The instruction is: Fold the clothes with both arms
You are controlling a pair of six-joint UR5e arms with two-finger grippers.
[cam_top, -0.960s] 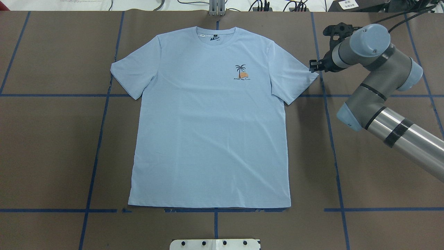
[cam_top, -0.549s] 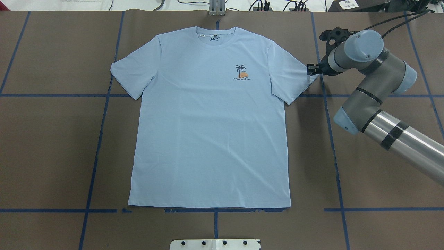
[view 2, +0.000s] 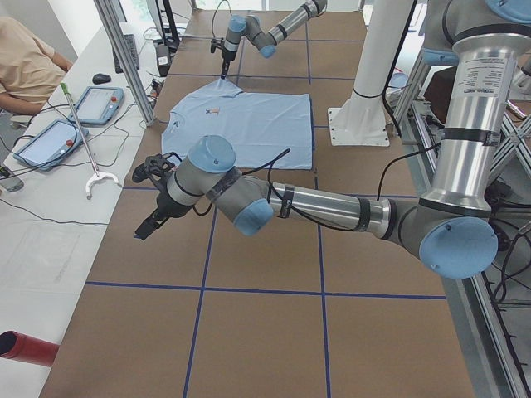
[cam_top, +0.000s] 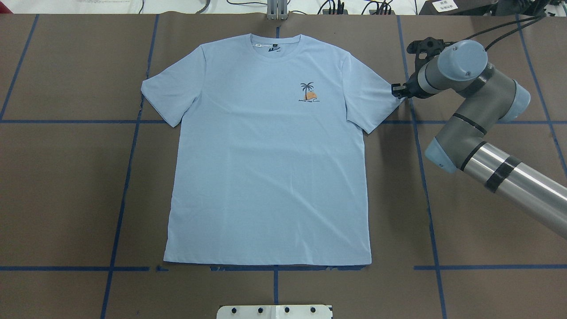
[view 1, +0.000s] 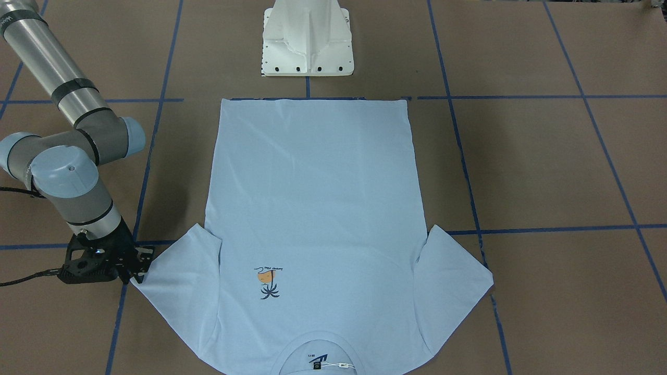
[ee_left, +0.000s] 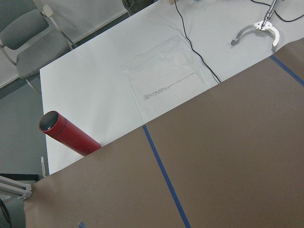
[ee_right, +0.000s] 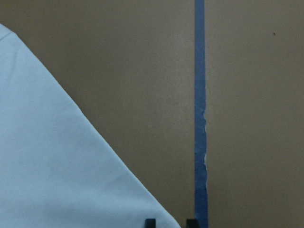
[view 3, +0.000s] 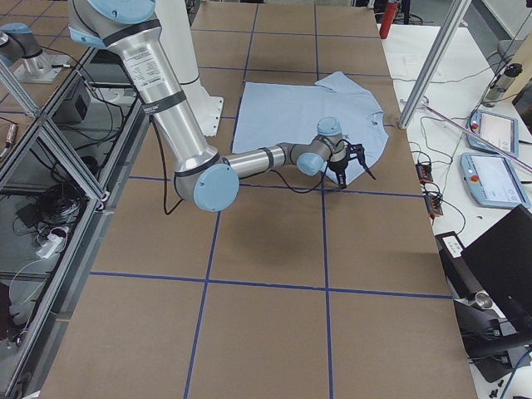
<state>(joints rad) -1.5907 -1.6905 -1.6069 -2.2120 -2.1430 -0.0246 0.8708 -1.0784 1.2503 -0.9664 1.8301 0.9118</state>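
The pale light-blue T-shirt (cam_top: 266,155) lies flat and face up on the brown table, collar away from the robot, also seen in the front-facing view (view 1: 312,198). My right gripper (cam_top: 395,91) is low at the tip of the shirt's right-hand sleeve (cam_top: 376,97). In the right wrist view its two fingertips (ee_right: 151,222) stand apart with the sleeve corner (ee_right: 57,180) reaching between them, and it is partly open and closing. My left gripper (view 2: 147,225) shows only in the exterior left view, hovering over bare table well away from the shirt; I cannot tell its state.
The white pedestal base (view 1: 307,41) stands by the shirt's hem. Blue tape lines (ee_right: 200,118) cross the table. A red cylinder (ee_left: 69,135) stands on the white side bench. An operator (view 2: 25,58) sits beyond the far edge.
My right gripper has moved a little to the left and down onto the sleeve tip. The shirt has not moved.
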